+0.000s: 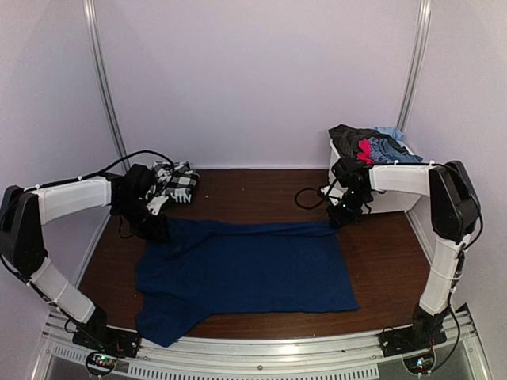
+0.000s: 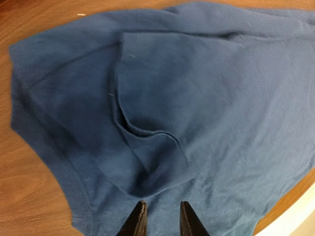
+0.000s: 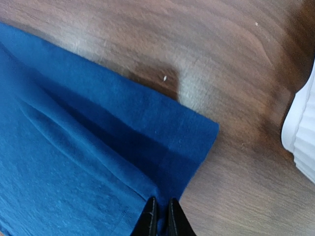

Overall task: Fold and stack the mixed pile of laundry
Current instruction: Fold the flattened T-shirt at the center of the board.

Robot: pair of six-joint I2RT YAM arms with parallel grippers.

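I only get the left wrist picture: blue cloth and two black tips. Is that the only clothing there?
Observer: No. A checked shirt lies at the back left, just beyond the navy piece.
Visitor: Any more?
Observer: A heap of dark, red and light blue clothes fills a white bin at the back right.
Visitor: Where's the other claw?
Observer: The right claw is at the navy piece's far right corner, near the bin.
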